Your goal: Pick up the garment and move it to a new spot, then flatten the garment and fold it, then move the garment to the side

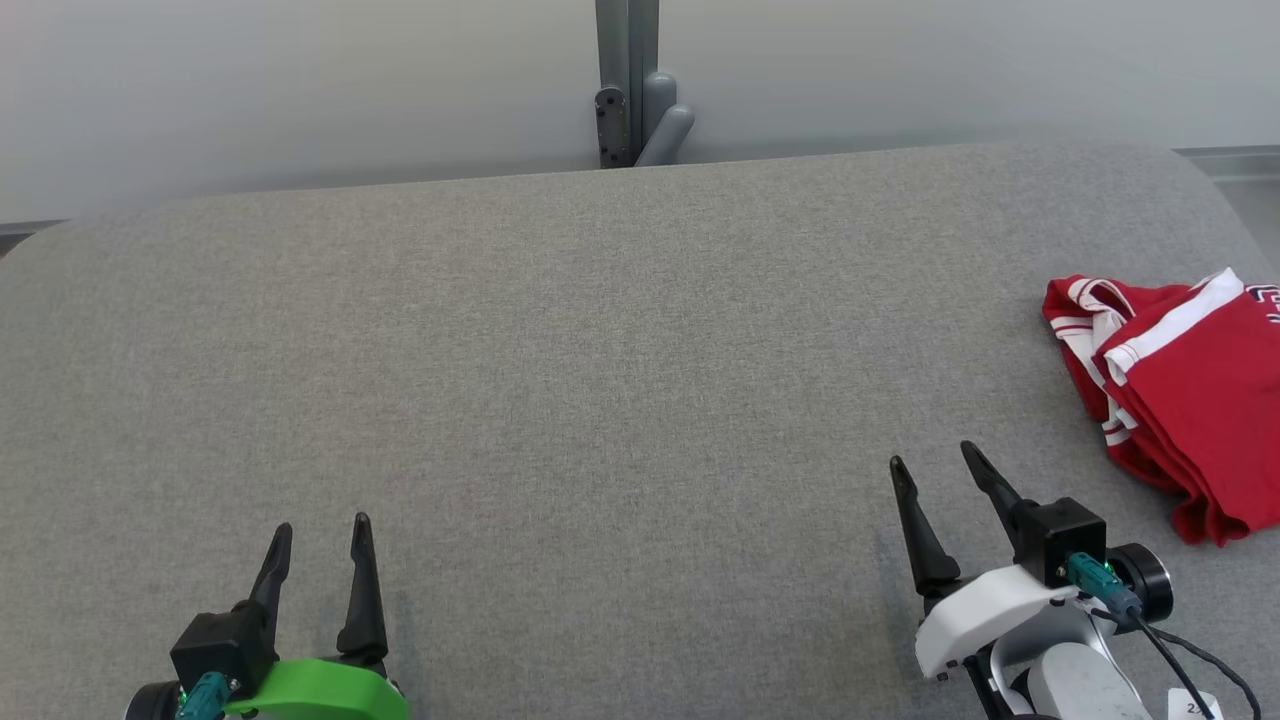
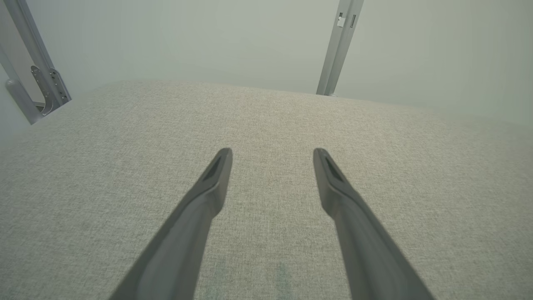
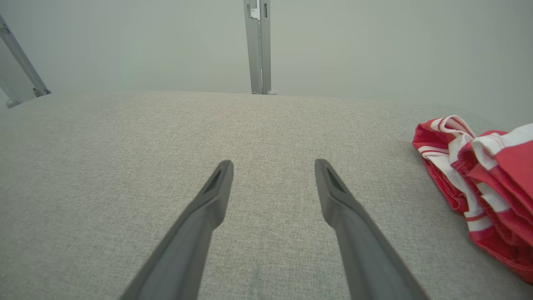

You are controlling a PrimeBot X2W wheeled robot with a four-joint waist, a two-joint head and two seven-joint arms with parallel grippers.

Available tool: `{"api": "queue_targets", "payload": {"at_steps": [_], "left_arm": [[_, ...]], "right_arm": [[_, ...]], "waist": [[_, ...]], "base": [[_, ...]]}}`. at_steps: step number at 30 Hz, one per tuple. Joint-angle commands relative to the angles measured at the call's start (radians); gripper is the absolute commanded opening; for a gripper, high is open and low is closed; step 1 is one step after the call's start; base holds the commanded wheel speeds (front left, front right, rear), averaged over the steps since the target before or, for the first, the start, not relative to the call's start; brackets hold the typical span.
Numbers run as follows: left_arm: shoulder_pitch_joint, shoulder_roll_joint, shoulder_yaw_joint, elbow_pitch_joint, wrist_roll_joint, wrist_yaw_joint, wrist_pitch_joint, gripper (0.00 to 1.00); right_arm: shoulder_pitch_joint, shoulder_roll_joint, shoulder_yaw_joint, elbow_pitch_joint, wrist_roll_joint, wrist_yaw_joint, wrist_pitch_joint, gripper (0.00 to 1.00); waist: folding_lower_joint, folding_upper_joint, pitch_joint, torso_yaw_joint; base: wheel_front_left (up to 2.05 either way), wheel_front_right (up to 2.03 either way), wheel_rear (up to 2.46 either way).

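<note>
My right pincer point(image 1: 931, 455) and left pincer point(image 1: 323, 522), both with fingers apart and empty, at the near edge of the desk point(image 1: 600, 350) — red garment point(image 1: 1180, 390) bunched at the right edge; likely light, limp, slippery — best pinched at the white-striped edge nearest my right pincer

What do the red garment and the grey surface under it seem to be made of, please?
The garment: probably thin, soft sports fabric, matte red with white stripes; it lies in limp folds. The surface: seemingly woven grey cloth, matte, with a fine speckled weave; its rounded corners hint at padding, which I cannot confirm.
</note>
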Motion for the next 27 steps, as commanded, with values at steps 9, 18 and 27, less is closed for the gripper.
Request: {"api": "queue_targets", "payload": {"at_steps": [9, 18, 27], "left_arm": [[-0.006, 0.004, 0.005, -0.018, 0.0, -0.006, 0.0, 1.0], [0.0, -0.003, 0.0, 0.038, -0.002, -0.005, 0.001, 0.0], [-0.028, -0.002, 0.02, 0.034, -0.171, -0.003, 0.051, 0.0]], "right_arm": [[-0.02, -0.003, -0.004, -0.017, 0.0, 0.0, 0.0, 1.0], [0.018, 0.003, 0.0, 0.034, 0.001, 0.0, 0.002, 0.0], [-0.001, 0.002, -0.035, 0.032, 0.188, 0.0, 0.058, 0.0]], "waist": [[0.0, 0.0, 0.002, 0.0], [0.0, 0.0, 0.004, 0.001], [0.0, 0.001, 0.001, 0.002]], "base": [[0.0, 0.0, 0.0], [0.0, 0.0, 0.0], [0.0, 0.0, 0.0]]}}
